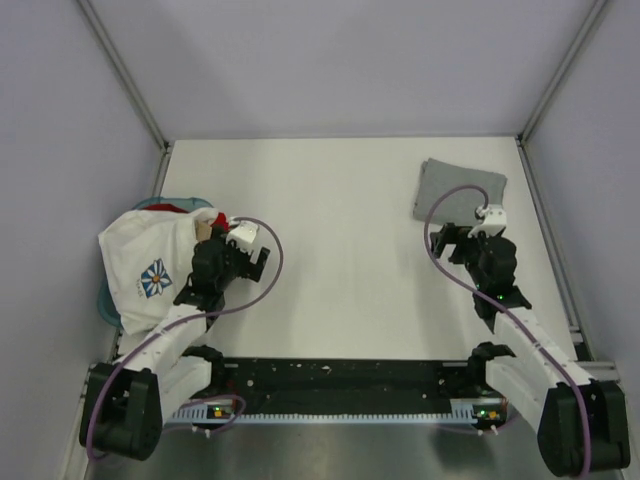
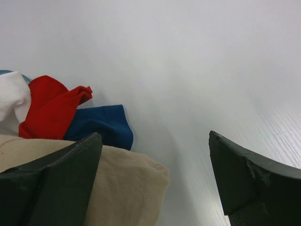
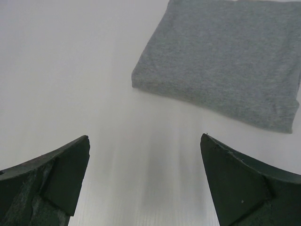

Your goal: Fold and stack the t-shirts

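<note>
From above, a heap of t-shirts (image 1: 150,265) sits at the left of the white surface (image 1: 340,250). A blue-green rim (image 1: 104,300) peeks out under it. The white tee (image 1: 140,255) with a flower is on top. The grey tee (image 1: 460,188) lies folded at the upper right. The left end effector (image 1: 232,252) is at the heap's right edge. The right end effector (image 1: 462,236) is just below the grey tee.

In the left wrist view, the left end effector (image 2: 154,141) is spread wide and holds nothing. The tan tee (image 2: 136,183) lies under its left finger. The red tee (image 2: 49,108) and blue tee (image 2: 101,125) are at the left.

In the right wrist view, the right end effector (image 3: 145,139) is spread wide and empty. The grey tee (image 3: 221,61) is at the upper right, apart from it.
</note>
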